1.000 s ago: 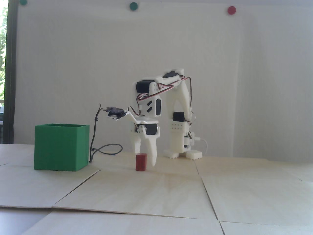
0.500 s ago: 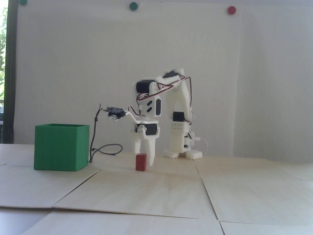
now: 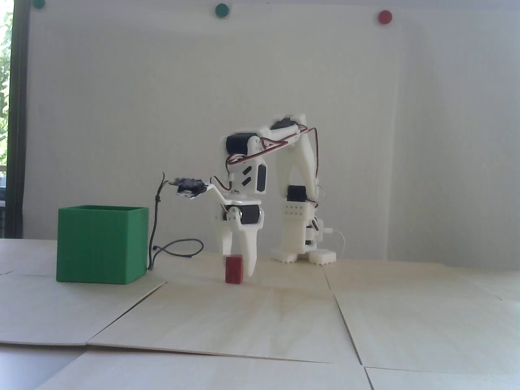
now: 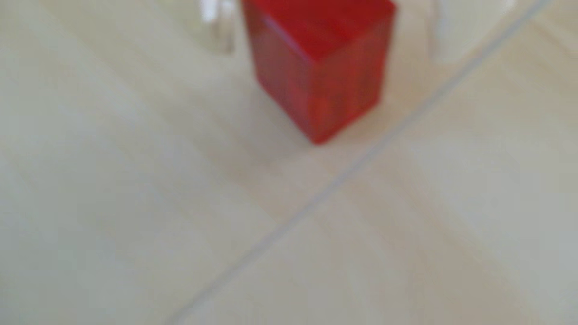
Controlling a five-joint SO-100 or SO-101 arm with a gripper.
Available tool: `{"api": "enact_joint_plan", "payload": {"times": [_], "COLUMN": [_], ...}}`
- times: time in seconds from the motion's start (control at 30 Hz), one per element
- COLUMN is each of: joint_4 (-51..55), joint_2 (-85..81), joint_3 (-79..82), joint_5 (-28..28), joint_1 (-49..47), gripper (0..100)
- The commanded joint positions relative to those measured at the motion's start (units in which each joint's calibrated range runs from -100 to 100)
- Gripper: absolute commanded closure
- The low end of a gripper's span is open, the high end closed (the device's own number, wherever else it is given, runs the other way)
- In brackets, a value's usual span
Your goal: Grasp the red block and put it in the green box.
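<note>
- Red block (image 3: 234, 269): upright on the table (image 3: 260, 321), well right of the green box (image 3: 101, 243) in the fixed view.
- Gripper (image 3: 237, 268): parted, fingers flanking the block; contact cannot be confirmed.
- Handling estimate: rigid, light, smooth-faced; clamp opposite flat sides mid-height.

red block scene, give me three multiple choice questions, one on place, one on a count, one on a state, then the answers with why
1. In the fixed view, where is the green box relative to the red block?
A. to its left
B. to its right
C. on top of it

2. How many round dots on the wall are green?
A. none
B. two
C. four

3. What is the state of the red block?
A. lying inside the box
B. lifted clear of the table
C. standing upright on the table

Answers:
1. A, the box stands apart, left of the block.
2. B, two green dots and one red dot show.
3. C, its base rests on the table with the gripper fingers either side of it.
</note>
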Motion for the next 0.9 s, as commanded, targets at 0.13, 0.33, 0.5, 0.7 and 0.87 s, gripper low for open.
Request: {"api": "enact_joint_plan", "payload": {"times": [0.13,0.33,0.5,0.7,0.87], "joint_4": [-2.3,-2.3,-2.3,-2.3,-2.0], "joint_2": [-1.1,-1.1,-1.1,-1.1,-1.0], "joint_3": [-0.7,-0.2,-0.2,-0.2,0.1], "joint_5": [5.0,8.5,11.0,11.2,11.2], "joint_1": [-2.4,-3.4,-3.5,-3.4,-3.1], "gripper": [79,79,79,83,97]}}
